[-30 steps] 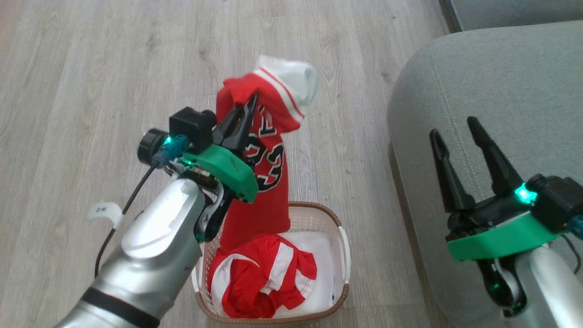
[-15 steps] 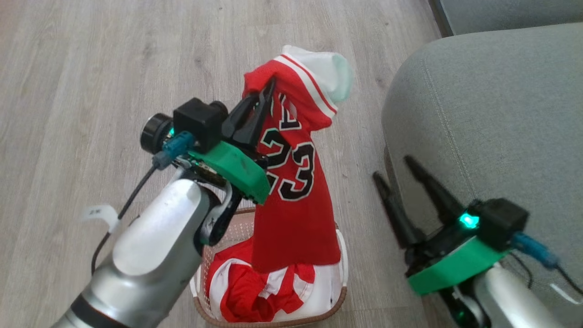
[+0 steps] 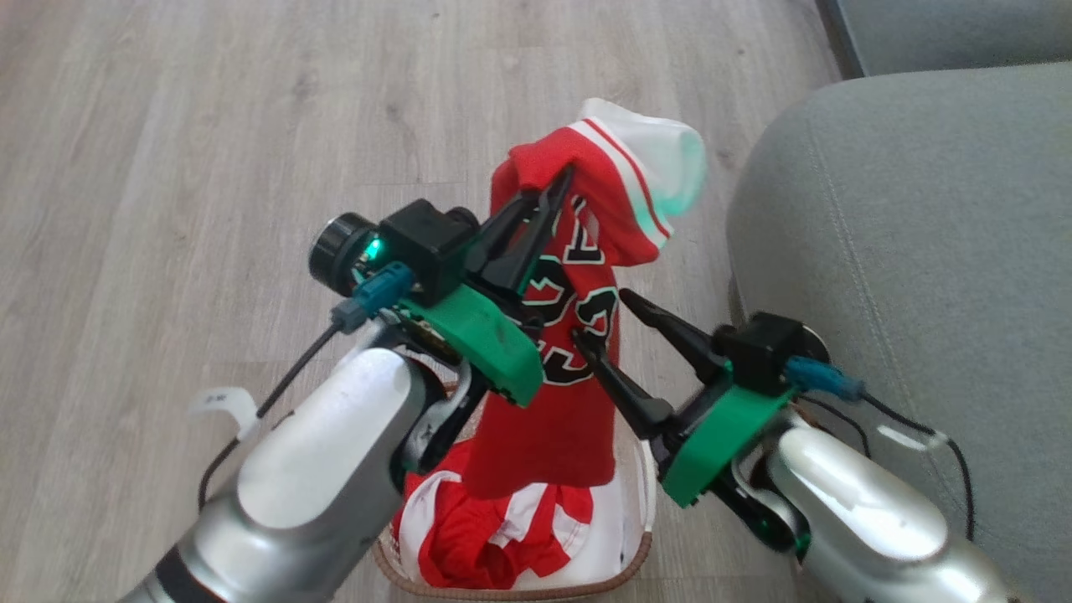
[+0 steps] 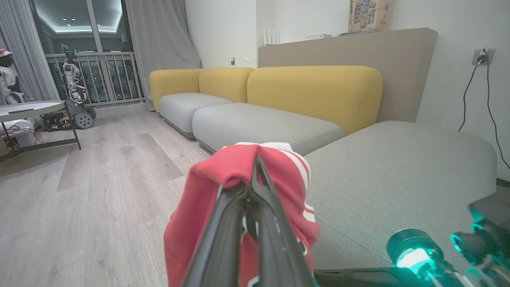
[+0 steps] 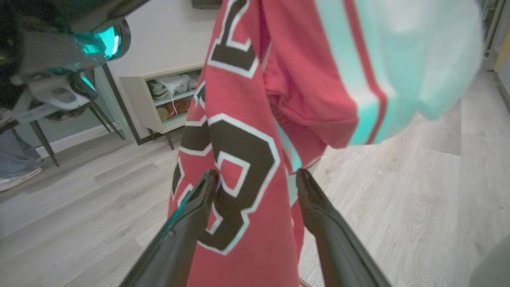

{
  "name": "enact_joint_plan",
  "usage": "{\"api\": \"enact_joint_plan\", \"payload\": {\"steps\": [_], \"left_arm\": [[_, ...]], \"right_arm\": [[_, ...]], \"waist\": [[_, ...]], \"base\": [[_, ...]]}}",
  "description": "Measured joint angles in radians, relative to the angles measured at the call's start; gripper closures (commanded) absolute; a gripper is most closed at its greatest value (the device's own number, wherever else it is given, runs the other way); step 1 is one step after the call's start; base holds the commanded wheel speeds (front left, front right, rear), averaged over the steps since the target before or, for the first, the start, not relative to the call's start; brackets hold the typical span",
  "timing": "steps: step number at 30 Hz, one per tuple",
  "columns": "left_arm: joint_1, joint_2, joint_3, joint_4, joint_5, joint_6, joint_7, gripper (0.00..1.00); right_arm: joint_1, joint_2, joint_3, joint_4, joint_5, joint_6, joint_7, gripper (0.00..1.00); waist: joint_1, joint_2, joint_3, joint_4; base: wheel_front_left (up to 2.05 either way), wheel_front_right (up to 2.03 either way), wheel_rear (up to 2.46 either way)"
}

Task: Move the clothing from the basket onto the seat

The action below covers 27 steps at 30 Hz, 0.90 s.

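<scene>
A red jersey point(image 3: 578, 402) with black numbers hangs from my left gripper point(image 3: 563, 174), which is shut on a fold near its white-trimmed top. Its hem hangs just over the basket point(image 3: 605, 583), where more red and white clothing point(image 3: 494, 536) lies bunched. My right gripper point(image 3: 601, 318) stands open at the jersey's right edge, level with the numbers. In the right wrist view its fingertips point(image 5: 255, 175) flank the number on the jersey point(image 5: 239, 151). The left wrist view shows the left gripper point(image 4: 257, 159) pinching the red fabric point(image 4: 223, 171). The grey-green seat point(image 3: 921, 209) lies to the right.
Pale wood floor point(image 3: 209, 167) surrounds the basket. Further grey and yellow sofa sections point(image 4: 263, 123) stand beyond the seat point(image 4: 398, 167). A low shelf unit point(image 5: 167, 99) and a person's shoe point(image 5: 16, 179) appear in the right wrist view. A table point(image 4: 32, 109) stands far off.
My right gripper has swung left from over the seat to the hanging jersey, still open. My left gripper has carried the jersey up and rightwards. The camera has shifted.
</scene>
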Motion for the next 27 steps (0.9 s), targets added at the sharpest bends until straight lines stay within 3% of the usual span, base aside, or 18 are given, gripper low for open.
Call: {"api": "enact_joint_plan", "payload": {"steps": [7,20,21,22,23,27], "left_arm": [[0.0,-0.02,-0.025,-0.016,-0.004,-0.006,0.009,1.0],[0.0,-0.044,-0.052,-0.044,-0.02,-0.009,0.023,1.0],[0.0,-0.044,-0.052,-0.045,-0.02,-0.009,0.025,1.0],[0.0,-0.044,-0.052,-0.045,-0.021,-0.009,0.025,1.0],[0.0,-0.043,-0.052,-0.045,-0.021,-0.008,0.025,1.0],[0.001,-0.041,-0.049,-0.045,-0.031,0.0,0.025,1.0]], "right_arm": [[-0.073,0.02,0.124,0.123,0.106,0.0,0.0,0.0],[-0.094,0.064,0.151,0.208,0.173,0.0,0.0,0.0],[-0.094,0.065,0.148,0.207,0.173,0.0,0.0,0.27],[-0.094,0.065,0.143,0.205,0.173,0.0,0.0,0.81],[-0.093,0.064,0.138,0.202,0.173,0.0,0.0,1.0],[-0.092,0.061,0.11,0.173,0.167,0.0,0.0,1.0]], "waist": [[0.0,0.0,-0.003,0.037],[0.0,0.0,0.005,0.077],[0.0,0.0,0.006,0.078],[0.0,0.0,0.007,0.078],[0.0,0.0,0.008,0.078],[0.0,0.0,0.014,0.073]], "base": [[0.0,0.0,0.0],[0.0,0.0,0.0],[0.0,0.0,0.0],[0.0,0.0,0.0],[0.0,0.0,0.0],[0.0,0.0,0.0]]}}
